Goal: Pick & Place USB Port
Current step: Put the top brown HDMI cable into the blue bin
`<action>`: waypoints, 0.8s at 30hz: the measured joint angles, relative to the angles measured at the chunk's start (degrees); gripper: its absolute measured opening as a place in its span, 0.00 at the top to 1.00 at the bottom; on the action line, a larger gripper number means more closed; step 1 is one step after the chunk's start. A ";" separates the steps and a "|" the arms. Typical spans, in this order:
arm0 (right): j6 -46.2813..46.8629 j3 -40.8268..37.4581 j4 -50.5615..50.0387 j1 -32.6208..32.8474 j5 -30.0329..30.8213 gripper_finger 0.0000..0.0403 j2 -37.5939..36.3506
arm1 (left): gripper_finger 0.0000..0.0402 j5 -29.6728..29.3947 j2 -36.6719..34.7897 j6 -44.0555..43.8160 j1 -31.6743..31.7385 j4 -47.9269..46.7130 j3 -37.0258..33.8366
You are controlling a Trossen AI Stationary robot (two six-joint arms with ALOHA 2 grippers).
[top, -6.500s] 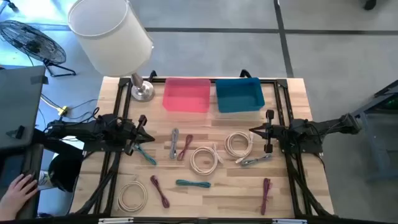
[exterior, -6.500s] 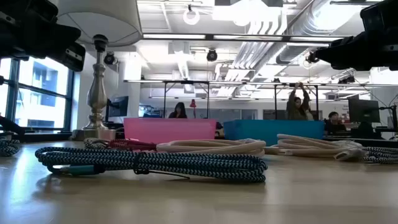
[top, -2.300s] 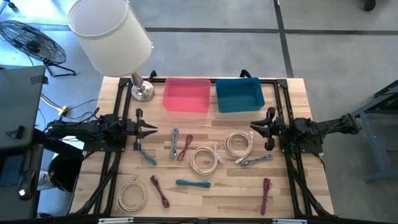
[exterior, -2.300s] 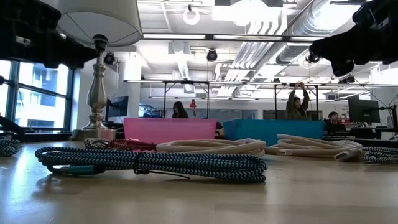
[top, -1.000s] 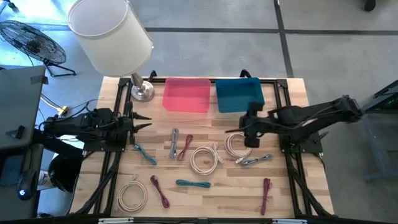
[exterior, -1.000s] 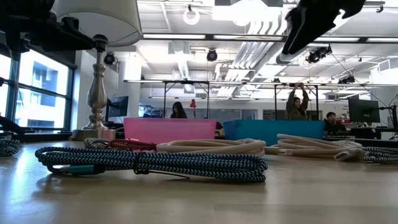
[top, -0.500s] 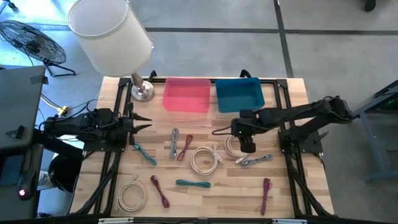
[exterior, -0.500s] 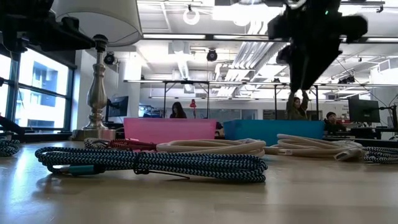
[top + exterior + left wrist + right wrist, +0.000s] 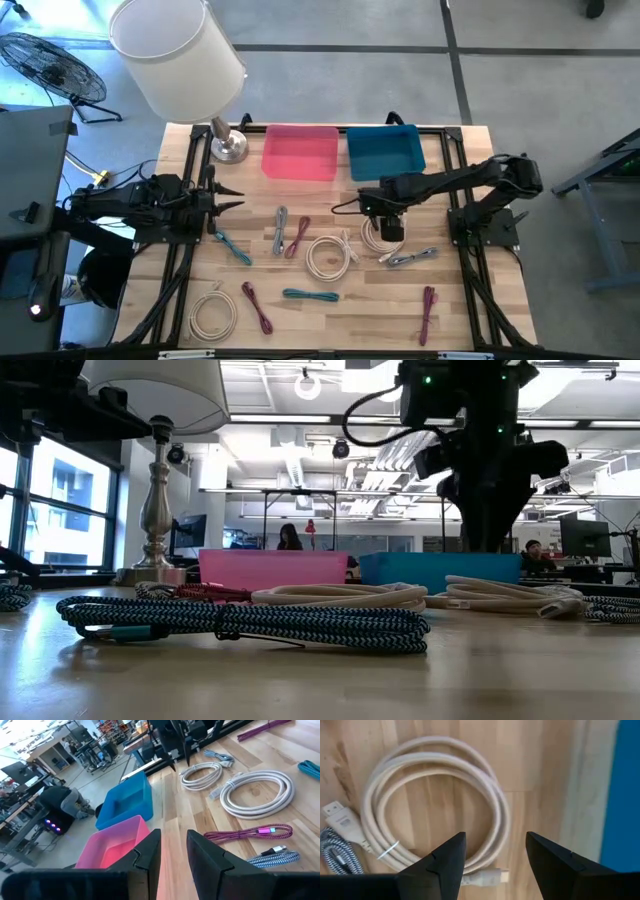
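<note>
Over the middle of the table (image 9: 470, 310), toward its right side, the right gripper (image 9: 495, 865) is seen hanging above a coiled white cable (image 9: 435, 815), its two fingers spread apart with nothing between them; the coil's rim lies in the gap beneath. In the high view this same coil (image 9: 383, 232) is partly covered by the gripper (image 9: 384, 228), and it lies on the bare wood just in front of the blue bin (image 9: 384, 152), apart from it. A second white coil (image 9: 330, 257) is noted beside it toward the centre. The pink bin (image 9: 300, 152) stands next to the blue bin along the far edge, with a lamp (image 9: 178, 50) at the far-left corner. Other bundled cables are recorded across the table: a grey one (image 9: 409, 257) near the right coil, a teal one (image 9: 311, 295) toward the near edge, and a maroon one (image 9: 428, 310) near the near-right corner. The left gripper (image 9: 226, 198) is held at the left side of the table, its fingers parted and empty.
</note>
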 joint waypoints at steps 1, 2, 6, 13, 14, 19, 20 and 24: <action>0.00 0.00 -0.04 0.01 -0.56 0.50 0.43 | 0.78 0.00 0.00 0.00 -0.01 0.00 0.00; 0.00 0.00 -0.03 0.04 -0.89 0.50 0.89 | 0.78 0.00 0.00 0.00 -0.02 0.00 0.00; 0.00 0.00 0.04 0.04 -1.68 0.51 2.53 | 0.78 -0.01 0.00 0.00 -0.02 0.00 0.00; -1.50 -0.02 2.25 0.04 -1.86 0.51 4.80 | 0.78 0.00 0.00 0.00 0.00 -0.02 0.00; -1.83 -0.02 2.41 0.02 -1.85 0.51 5.05 | 0.78 -0.02 0.00 0.00 -0.02 0.00 0.00; -2.62 -0.02 3.07 -0.10 -1.05 0.51 6.55 | 0.78 0.00 0.00 0.00 0.00 -0.02 0.00; -2.76 -0.02 3.15 -0.22 -0.35 0.51 6.87 | 0.78 0.00 0.00 0.00 -0.01 -0.02 0.00; -3.08 -0.04 3.74 -1.31 0.60 0.51 8.30 | 0.78 0.02 0.00 0.00 0.00 -0.02 0.00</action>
